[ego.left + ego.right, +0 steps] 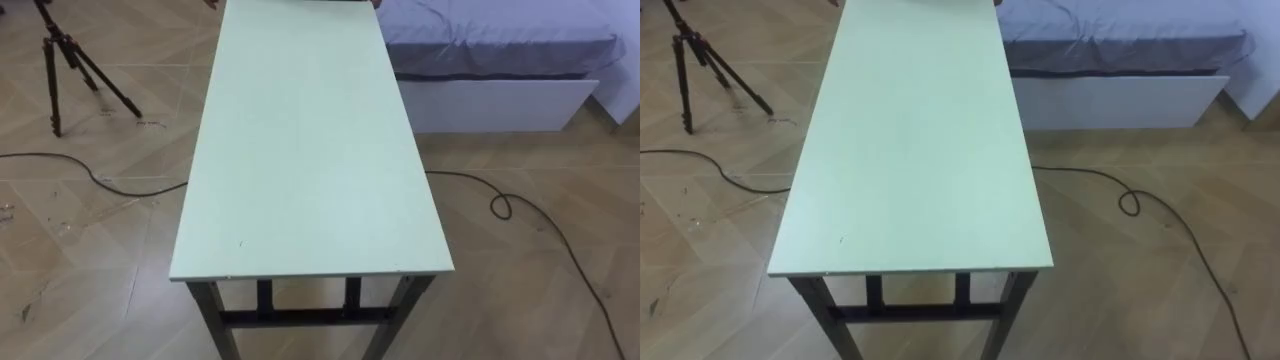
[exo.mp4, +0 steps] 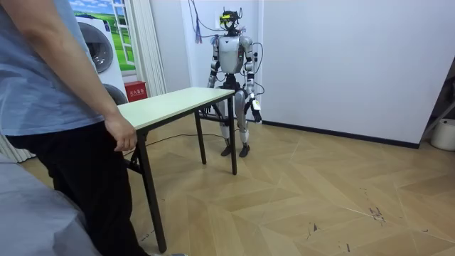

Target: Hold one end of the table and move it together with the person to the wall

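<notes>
The desk (image 1: 310,150) stands on the wooden floor straight in front of the robot, its long axis running directly away from it: one short end lies close below the head camera and the other points away towards the top of the eye views, where it is cut off. Under the near end only the tops of its dark legs and a crossbar show. A bed (image 1: 500,40) sits just beside the far right corner, a tripod (image 1: 60,60) stands well apart on the left, and a cable (image 1: 500,205) trails over the floor. In the room view the robot stands upright at one short end, and a person (image 2: 50,107) at the other, with a hand (image 2: 122,135) at the desk's edge. The left robot hand (image 2: 255,110) hangs by the thigh, apart from the desk; the right robot hand (image 2: 213,83) is low by the near end. Both are too small to tell whether they are spread or closed
</notes>
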`<state>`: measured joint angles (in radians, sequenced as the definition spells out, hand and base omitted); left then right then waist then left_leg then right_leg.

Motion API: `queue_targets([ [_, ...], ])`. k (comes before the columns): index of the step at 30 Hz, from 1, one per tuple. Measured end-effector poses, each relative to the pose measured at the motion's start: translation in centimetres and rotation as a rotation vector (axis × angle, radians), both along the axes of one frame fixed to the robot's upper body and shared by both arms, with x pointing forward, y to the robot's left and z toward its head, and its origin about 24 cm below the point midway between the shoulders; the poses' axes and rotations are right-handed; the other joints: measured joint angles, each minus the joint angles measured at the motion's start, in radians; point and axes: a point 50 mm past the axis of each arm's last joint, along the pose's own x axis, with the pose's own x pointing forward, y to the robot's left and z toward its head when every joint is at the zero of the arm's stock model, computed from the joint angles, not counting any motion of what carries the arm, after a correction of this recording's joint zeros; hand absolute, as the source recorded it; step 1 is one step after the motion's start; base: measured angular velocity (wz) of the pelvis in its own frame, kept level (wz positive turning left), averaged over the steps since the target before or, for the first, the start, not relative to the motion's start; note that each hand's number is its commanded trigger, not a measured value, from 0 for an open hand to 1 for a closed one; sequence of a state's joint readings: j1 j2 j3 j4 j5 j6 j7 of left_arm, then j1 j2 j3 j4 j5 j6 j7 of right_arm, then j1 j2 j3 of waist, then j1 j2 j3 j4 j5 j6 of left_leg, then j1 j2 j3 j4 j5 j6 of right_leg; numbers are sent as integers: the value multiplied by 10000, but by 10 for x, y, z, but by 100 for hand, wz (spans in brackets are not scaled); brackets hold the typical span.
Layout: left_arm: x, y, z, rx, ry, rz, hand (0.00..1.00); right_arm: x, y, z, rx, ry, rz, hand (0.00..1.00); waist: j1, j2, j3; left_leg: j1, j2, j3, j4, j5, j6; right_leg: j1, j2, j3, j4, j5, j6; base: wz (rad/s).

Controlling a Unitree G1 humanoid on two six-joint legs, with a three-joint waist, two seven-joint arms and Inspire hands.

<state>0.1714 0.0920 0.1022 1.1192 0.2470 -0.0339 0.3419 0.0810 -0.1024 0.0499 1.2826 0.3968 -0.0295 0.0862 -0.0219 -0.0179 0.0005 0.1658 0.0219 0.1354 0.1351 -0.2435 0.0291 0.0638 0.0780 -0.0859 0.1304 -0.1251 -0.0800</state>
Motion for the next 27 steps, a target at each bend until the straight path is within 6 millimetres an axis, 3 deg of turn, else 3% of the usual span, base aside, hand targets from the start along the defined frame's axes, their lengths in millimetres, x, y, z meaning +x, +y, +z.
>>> queue_targets([
  [5, 0, -2, -1, -144, -8, 110, 0, -1, 1, 0, 154, -34, -240, 0, -3, -35, -16, -61, -3, -29, 0, 0, 0, -125, -9, -3, 25, -3, 4, 0],
  [17, -13, -7, -6, -2793, -814, 4233, 0, 0, 5, 0, 1103, -445, -459, 0, 45, -85, 4, -52, -3, -25, 6, 1, 1, -161, -24, -49, 15, -19, 3, 0],
  [24, 12, -15, 0, -5208, -2584, 5425, 0, 46, 8, 19, 1883, -3076, 44, 0, 34, 64, 40, -370, -24, -56, 229, 0, 1, -349, -89, -177, 48, -11, 9, 4],
  [27, 21, -18, 6, -6387, -3486, 5612, 0, 55, 13, 31, 2755, -4356, -24, 0, -1, 125, 28, -430, -10, -25, 278, 1, 1, -377, -96, -269, 59, -20, -5, 10],
])
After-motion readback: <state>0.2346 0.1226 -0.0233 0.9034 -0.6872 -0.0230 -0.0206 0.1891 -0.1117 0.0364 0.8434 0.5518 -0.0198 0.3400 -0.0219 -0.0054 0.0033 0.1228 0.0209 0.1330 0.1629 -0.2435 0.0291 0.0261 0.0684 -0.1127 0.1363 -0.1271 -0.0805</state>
